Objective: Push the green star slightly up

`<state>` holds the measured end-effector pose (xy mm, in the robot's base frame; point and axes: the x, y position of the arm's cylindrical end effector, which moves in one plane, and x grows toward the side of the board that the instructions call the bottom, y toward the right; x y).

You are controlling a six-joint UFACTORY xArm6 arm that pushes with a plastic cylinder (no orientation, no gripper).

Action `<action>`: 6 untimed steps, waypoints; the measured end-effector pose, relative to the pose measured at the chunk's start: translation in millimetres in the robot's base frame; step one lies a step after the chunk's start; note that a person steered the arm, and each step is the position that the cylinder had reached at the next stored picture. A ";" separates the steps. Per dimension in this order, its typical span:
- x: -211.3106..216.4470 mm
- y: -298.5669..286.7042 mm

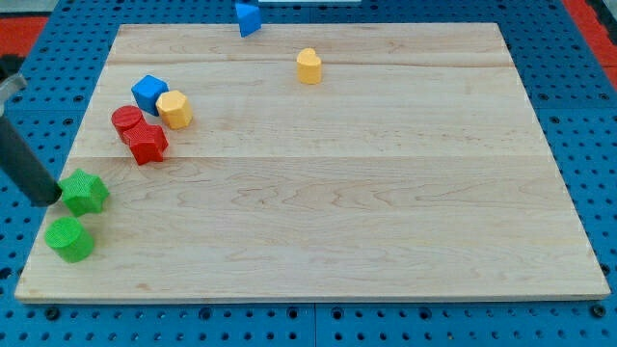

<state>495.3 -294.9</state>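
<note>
single camera, high at near edge, tilted down toward far side. whole wooden board (318, 173) fills frame, blue pegboard (578, 87) rimming it. medium range. no second view to compare.

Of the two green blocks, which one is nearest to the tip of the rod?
The green star, the upper of the two: my tip is at its left edge. The green cylinder lies below.

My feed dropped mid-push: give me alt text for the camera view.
My tip touches the left side of the green star, with a green round block below. Red, blue and yellow blocks cluster above on the wooden board.
</note>
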 end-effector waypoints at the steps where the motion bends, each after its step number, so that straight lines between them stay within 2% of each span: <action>1: 3.6 -1.2; 2: 29.7 -1.3; 3: 35.4 7.8; 4: 3.1 10.6; 6: 12.8 23.5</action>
